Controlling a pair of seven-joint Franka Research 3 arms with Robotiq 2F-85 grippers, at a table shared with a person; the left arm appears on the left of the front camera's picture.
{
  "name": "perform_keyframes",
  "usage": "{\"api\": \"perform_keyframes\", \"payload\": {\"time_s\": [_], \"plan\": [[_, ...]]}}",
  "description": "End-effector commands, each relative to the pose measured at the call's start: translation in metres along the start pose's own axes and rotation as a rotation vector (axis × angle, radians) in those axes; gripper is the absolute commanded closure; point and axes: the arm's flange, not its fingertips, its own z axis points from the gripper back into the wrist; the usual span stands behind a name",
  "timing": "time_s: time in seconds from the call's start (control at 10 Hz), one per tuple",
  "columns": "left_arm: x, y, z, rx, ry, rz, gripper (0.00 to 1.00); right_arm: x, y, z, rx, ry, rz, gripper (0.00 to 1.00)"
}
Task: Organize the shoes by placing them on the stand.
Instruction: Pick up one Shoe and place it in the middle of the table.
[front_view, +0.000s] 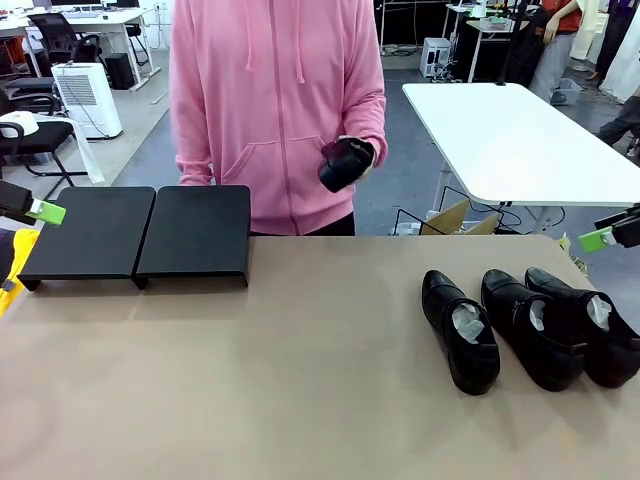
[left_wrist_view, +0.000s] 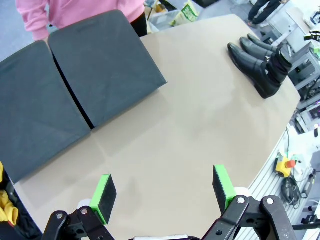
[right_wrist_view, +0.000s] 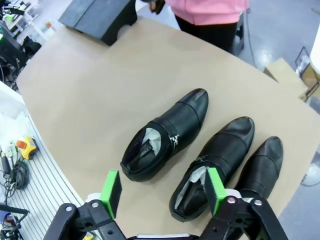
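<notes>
Closest to the near edge of the table (front_view: 300, 410), on its right half, 3 black shoes (front_view: 530, 325) lie in a row. Their heels face the near edge and their toes point toward the far edge, angled slightly left. Each has white paper (front_view: 467, 320) stuffed inside. The 2 on the right sit close against each other, and the left one lies just beside them with a narrow strip of table between.

The right gripper (right_wrist_view: 163, 191) hangs above the heel ends of these shoes, by the table's right edge. Its green pads (right_wrist_view: 111, 192) stand apart, nothing is clamped between them, and they touch no shoe.

The stand (front_view: 195, 235) sits at the far left corner of the table, well apart from the 3 shoes. It is 2 flat black platforms set side by side, with their inner edges meeting.

The left gripper (left_wrist_view: 162, 187) hovers over the table on the near side of the stand, at the left edge. Its fingers are spread wide and hold nothing.

Behind the far edge stands a person in a pink hoodie (front_view: 275, 90). A hand (front_view: 362, 152) is clamped on the 4th shoe (front_view: 343, 165), holding it at waist height, off the table and to the right of the stand.
</notes>
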Motion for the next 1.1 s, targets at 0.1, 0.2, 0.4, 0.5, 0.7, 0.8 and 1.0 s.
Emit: {"api": "perform_keyframes", "payload": {"time_s": [0.1, 0.2, 0.4, 0.5, 0.7, 0.8, 1.0], "plan": [[0.001, 0.002, 0.001, -0.019, -0.013, -0.015, 0.0, 0.002, -0.002, 0.005, -0.084, 0.017, 0.004, 0.45], [0.001, 0.002, 0.001, -0.019, -0.013, -0.015, 0.0, 0.003, -0.002, 0.002, -0.183, 0.059, -0.012, 0.45], [0.001, 0.002, 0.001, -0.019, -0.013, -0.015, 0.0, 0.003, -0.002, -0.016, -0.352, 0.177, -0.027, 0.45], [0.001, 0.002, 0.001, -0.019, -0.013, -0.015, 0.0, 0.003, -0.002, -0.028, -0.388, 0.225, -0.025, 0.45], [0.001, 0.002, 0.001, -0.019, -0.013, -0.015, 0.0, 0.002, 0.001, -0.053, -0.433, 0.335, 0.002, 0.45], [0.001, 0.002, 0.001, -0.019, -0.013, -0.015, 0.0, -0.003, 0.002, -0.068, -0.463, 0.4, 0.011, 0.45], [0.001, 0.002, 0.001, -0.019, -0.013, -0.015, 0.0, -0.014, 0.005, -0.09, -0.481, 0.47, 0.002, 0.45]]}}
